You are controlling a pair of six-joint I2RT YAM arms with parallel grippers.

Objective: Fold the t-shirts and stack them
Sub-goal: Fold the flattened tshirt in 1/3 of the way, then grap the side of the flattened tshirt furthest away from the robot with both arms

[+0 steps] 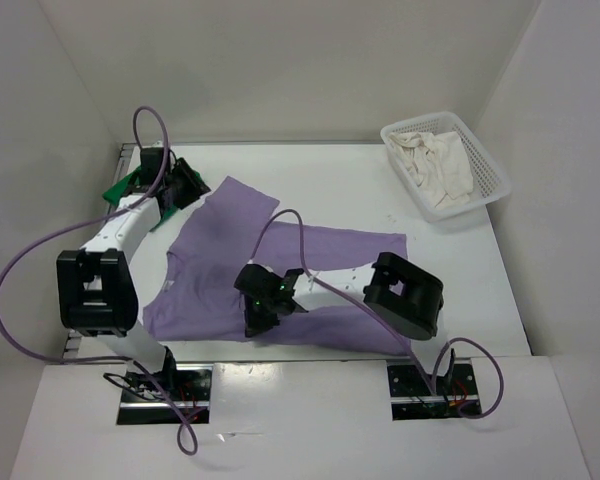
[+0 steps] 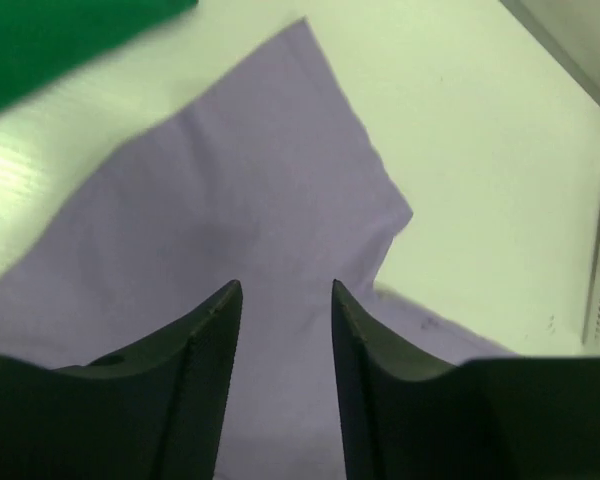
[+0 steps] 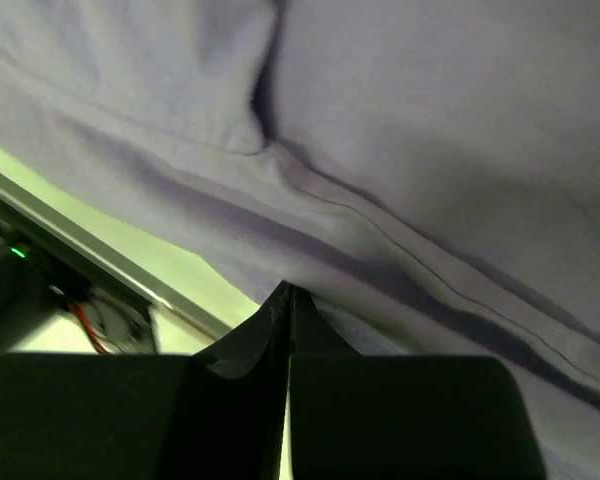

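Note:
A lavender t-shirt (image 1: pixel 280 270) lies spread across the middle of the table, one sleeve reaching toward the far left. My left gripper (image 1: pixel 192 188) hovers over that sleeve (image 2: pixel 250 190), open (image 2: pixel 285 290), with nothing between its fingers. A green t-shirt (image 1: pixel 120 187) peeks out beside the left arm, mostly hidden, and shows as a green corner (image 2: pixel 50 40) in the left wrist view. My right gripper (image 1: pixel 257 322) is at the lavender shirt's near hem, jaws shut (image 3: pixel 285 290) on the cloth edge (image 3: pixel 400 250). A cream t-shirt (image 1: pixel 435 160) lies crumpled in the basket.
A white mesh basket (image 1: pixel 492 172) stands at the far right corner. White walls enclose the table on three sides. The table's near edge with its metal rail (image 3: pixel 70 235) runs just below the right gripper. Cables loop off both arms.

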